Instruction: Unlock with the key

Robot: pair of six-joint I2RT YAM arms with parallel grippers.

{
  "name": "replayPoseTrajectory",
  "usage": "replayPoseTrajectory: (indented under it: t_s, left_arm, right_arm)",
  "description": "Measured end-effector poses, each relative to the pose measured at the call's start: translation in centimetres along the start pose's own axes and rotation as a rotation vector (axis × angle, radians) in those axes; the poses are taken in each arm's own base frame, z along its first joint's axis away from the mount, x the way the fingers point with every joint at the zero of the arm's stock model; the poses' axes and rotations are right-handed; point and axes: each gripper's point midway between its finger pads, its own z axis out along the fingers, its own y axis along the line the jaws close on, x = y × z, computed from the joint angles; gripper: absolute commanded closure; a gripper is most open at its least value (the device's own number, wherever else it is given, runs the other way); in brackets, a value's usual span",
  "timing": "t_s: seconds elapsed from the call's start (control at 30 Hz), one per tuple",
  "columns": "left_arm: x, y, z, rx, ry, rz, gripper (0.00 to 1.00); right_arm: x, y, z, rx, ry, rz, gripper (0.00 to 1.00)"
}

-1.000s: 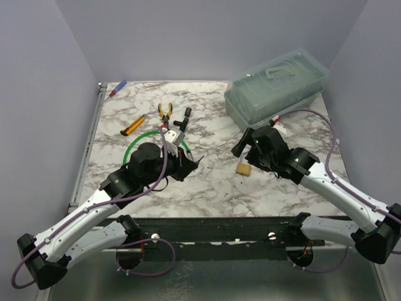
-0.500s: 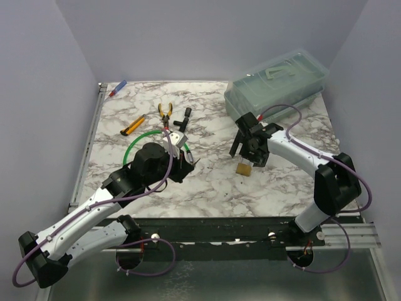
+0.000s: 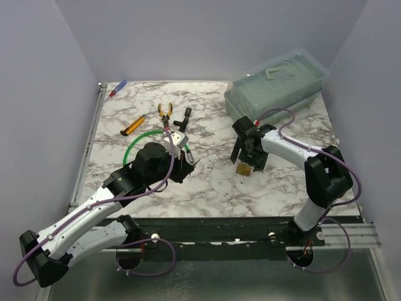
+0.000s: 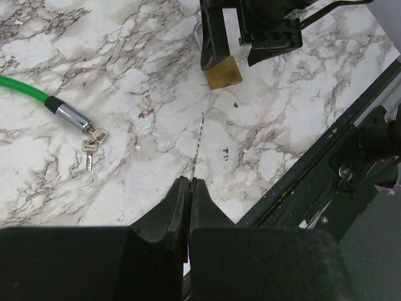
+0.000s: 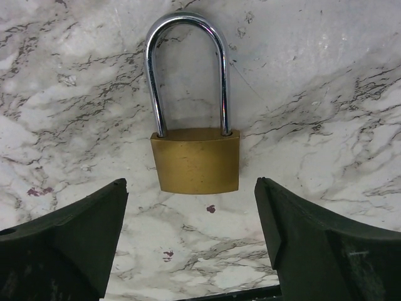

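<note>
The left pincer [image 4: 190, 188] is pressed shut on a thin key that sticks out past its fingertips, and it hangs above bare marble surface [image 4: 138, 56]. Other keys lie flat on that surface, off to the left of the pincer in the left wrist view. They sit in a small bunch on a ring at the silver ferrule that ends the green cord [image 4: 25, 91], and nothing is touching them.

Further right, the brass padlock [image 5: 197, 160] lies flat with its shackle closed and pointing away from the right arm. The right pincer [image 5: 191, 188] is spread wide. One finger stands on each side of the lock body, and the tips are level with its near edge but not in contact.

The step in hand looks like securing the lock; the key is already held in the left pincer. The next move probably calls for the right fingers to close on the brass body. The left pincer would then have to bring the key it holds to the padlock.

Toward the back of the surface, from left to right, are a red-and-blue marker [image 3: 118, 88], a yellow utility knife [image 3: 131, 126], orange-handled pliers [image 3: 165, 111] and a black L-shaped tool [image 3: 183, 116]. A translucent lidded box [image 3: 276, 84] sits at the far right. All of these lie well apart from the lock. Nothing sits between the key and the padlock.
</note>
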Motion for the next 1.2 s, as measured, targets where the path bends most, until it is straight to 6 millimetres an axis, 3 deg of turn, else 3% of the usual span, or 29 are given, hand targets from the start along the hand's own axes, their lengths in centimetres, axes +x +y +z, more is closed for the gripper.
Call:
replayPoseTrajectory:
  t_s: [0.2, 0.43, 0.6, 0.87, 1.07, 1.2]
  left_arm:
    - [0.0, 0.0, 0.0, 0.000, 0.000, 0.002, 1.00]
    - [0.0, 0.0, 0.0, 0.000, 0.000, 0.002, 1.00]
    - [0.1, 0.1, 0.1, -0.002, 0.004, 0.002, 1.00]
    - [0.2, 0.3, 0.3, -0.009, 0.012, 0.002, 1.00]
    - [0.2, 0.3, 0.3, -0.009, 0.012, 0.003, 1.00]
    - [0.2, 0.3, 0.3, -0.009, 0.012, 0.002, 1.00]
  right_arm:
    - [0.7, -0.5, 1.2, 0.030, 0.025, -0.015, 0.15]
    - [1.5, -0.9, 2.8, 0.054, 0.048, -0.033, 0.30]
    - [1.5, -0.6, 3.3, 0.039, 0.046, -0.038, 0.48]
    - [1.5, -0.6, 3.3, 0.037, 0.046, -0.041, 0.99]
    - [1.7, 0.1, 2.4, -0.003, 0.066, -0.007, 1.00]
    - [1.0, 1.7, -1.0, -0.119, 0.054, 0.057, 1.00]
